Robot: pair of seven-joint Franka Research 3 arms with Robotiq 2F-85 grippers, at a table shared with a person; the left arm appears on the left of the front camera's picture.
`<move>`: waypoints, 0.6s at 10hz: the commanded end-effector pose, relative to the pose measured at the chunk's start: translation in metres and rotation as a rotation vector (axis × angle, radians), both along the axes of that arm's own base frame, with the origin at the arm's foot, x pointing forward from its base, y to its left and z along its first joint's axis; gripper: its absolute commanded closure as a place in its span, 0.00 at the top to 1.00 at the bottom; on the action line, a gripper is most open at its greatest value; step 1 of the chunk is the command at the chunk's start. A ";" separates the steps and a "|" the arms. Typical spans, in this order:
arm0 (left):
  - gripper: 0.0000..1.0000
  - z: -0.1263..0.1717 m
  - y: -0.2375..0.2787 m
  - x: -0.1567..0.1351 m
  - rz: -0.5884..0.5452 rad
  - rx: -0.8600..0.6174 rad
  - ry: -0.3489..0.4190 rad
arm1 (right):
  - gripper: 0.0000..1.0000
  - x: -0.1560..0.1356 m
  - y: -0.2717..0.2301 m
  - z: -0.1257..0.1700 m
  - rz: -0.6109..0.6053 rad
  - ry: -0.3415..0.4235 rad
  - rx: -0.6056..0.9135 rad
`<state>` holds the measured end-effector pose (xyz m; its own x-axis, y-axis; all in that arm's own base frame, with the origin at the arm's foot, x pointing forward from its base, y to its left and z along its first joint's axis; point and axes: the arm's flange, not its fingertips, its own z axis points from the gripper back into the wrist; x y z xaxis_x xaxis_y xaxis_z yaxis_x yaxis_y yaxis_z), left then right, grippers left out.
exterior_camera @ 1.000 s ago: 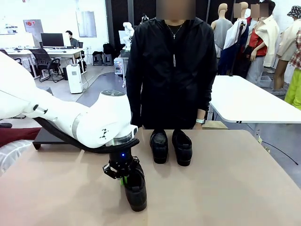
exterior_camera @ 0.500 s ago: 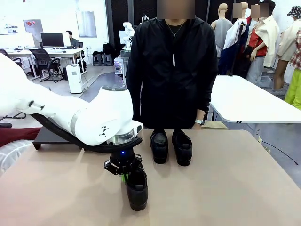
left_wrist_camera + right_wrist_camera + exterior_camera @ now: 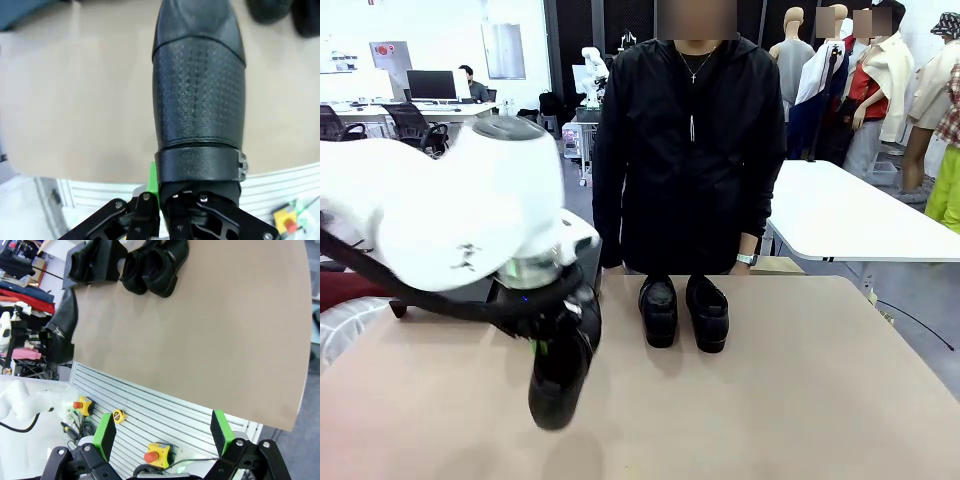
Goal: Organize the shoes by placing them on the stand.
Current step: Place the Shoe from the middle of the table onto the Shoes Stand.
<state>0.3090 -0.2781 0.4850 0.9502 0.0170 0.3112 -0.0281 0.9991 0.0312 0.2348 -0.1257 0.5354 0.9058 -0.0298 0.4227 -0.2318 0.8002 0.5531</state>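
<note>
At 7 o'clock over the table (image 3: 800, 400), left gripper (image 3: 160, 192) clamps a lifted shoe (image 3: 560, 385); right gripper (image 3: 162, 432) gapes empty. Two shoes (image 3: 658, 310) sit at 12, stand (image 3: 75, 270) at 10. Most work likely remains.

Robotics lab set in a bright open-plan office. A large white robot arm (image 3: 430, 220) reaches over a tan desk (image 3: 800, 380). In the room beyond, a long white table bears a computer monitor (image 3: 432, 85), with black office chairs (image 3: 415, 125) and a seated person (image 3: 470, 82) beside it. Another white table (image 3: 840, 215) stands at the right. Below the desk's near edge, a white slatted panel (image 3: 165, 415) carries a yellow box with a red stop button (image 3: 154, 454) and a tape measure (image 3: 118, 416).
</note>
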 end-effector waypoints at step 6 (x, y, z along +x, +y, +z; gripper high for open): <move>0.00 0.033 0.035 0.026 0.011 -0.096 -0.127 | 1.00 -0.001 0.001 0.001 0.007 -0.012 0.013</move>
